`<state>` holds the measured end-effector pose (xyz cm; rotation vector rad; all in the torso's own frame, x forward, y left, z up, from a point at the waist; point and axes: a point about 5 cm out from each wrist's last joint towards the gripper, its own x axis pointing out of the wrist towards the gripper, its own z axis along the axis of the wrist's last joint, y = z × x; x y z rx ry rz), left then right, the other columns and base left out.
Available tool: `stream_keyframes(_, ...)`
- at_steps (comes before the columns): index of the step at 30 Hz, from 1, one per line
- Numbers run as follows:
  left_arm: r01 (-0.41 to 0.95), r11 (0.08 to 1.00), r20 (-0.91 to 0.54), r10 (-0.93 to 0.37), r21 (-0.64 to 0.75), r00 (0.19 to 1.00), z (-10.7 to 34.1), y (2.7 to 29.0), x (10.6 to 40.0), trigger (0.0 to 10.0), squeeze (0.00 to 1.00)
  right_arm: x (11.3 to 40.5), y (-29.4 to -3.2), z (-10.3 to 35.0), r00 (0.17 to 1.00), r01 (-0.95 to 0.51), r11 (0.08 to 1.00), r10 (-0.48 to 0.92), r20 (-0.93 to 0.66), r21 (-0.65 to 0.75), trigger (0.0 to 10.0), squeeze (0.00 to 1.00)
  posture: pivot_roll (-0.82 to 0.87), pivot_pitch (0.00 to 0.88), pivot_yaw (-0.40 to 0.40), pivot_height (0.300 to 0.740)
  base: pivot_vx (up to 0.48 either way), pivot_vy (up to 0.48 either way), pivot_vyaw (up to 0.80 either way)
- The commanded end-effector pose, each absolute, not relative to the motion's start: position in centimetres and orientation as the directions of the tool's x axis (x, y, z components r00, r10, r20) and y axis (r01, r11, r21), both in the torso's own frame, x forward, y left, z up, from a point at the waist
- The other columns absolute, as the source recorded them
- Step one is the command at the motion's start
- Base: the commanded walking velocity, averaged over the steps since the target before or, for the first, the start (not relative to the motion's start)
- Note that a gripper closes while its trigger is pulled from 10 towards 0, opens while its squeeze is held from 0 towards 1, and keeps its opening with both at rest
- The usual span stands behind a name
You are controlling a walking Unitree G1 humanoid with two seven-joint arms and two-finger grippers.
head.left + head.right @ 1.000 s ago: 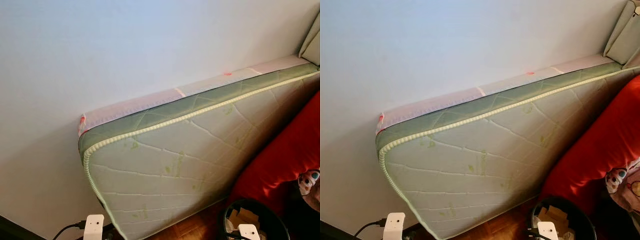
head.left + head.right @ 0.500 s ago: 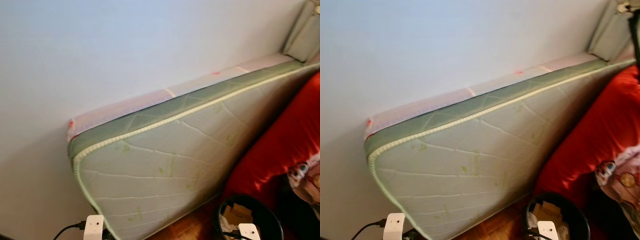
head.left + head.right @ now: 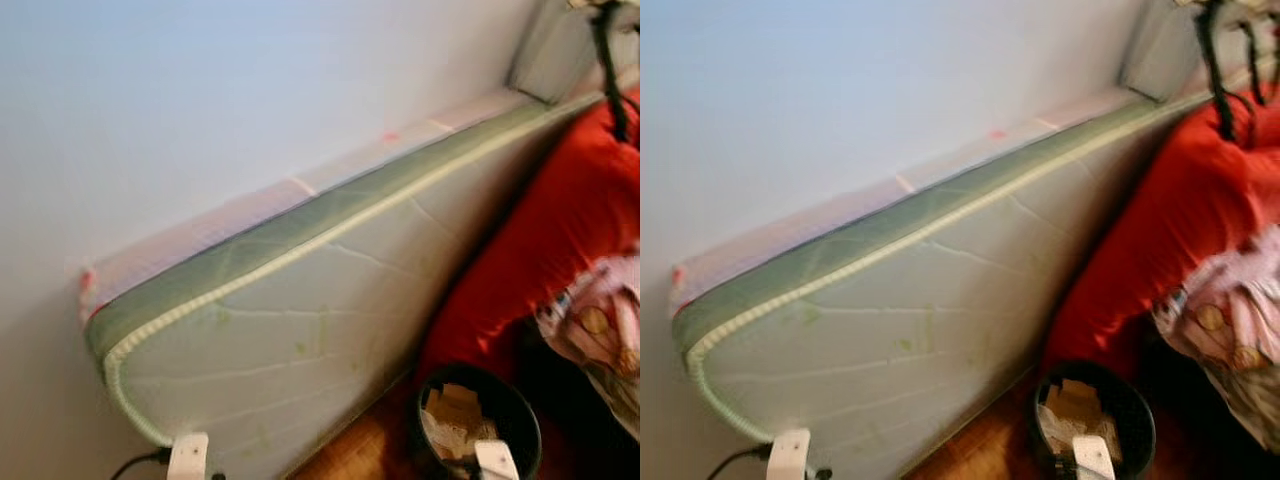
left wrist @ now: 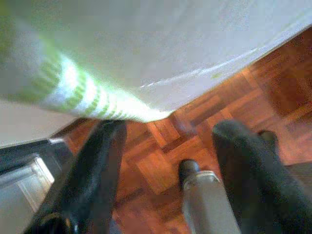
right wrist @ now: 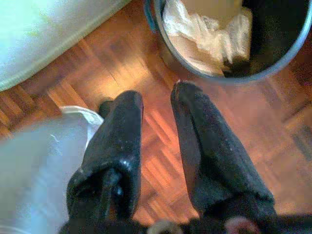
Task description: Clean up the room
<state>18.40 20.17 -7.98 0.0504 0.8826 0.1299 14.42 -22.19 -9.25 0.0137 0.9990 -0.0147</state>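
The whole head view has swung rightward since a second ago: a camera turn, not moved objects, bringing more of the patterned cloth [image 3: 1220, 330] into sight. Nearest, both arms hang low over the parquet floor [image 5: 146, 161]. The left end effector [image 4: 165, 161] is spread wide and empty; the right end effector [image 5: 156, 141] is narrowly parted, empty too, just beside the black bin [image 3: 478, 420] of crumpled paper. Farther off, the mattress [image 3: 300, 340] leans against the wall, the red cushion [image 3: 540, 250] against it. The cloth looks light and limp; pinching a raised fold should do.
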Motion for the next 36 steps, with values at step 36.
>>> stream_keyframes(36,-0.156,0.986,-0.731,0.145,0.053,0.667,-3.73,24.20,24.50,10.0,0.00,16.18,-20.96,-9.02,0.540,0.220,0.972,-0.047,-0.841,0.087,10.0,0.00,0.04,0.000,-0.093,0.740,0.000,-0.187,-0.23)
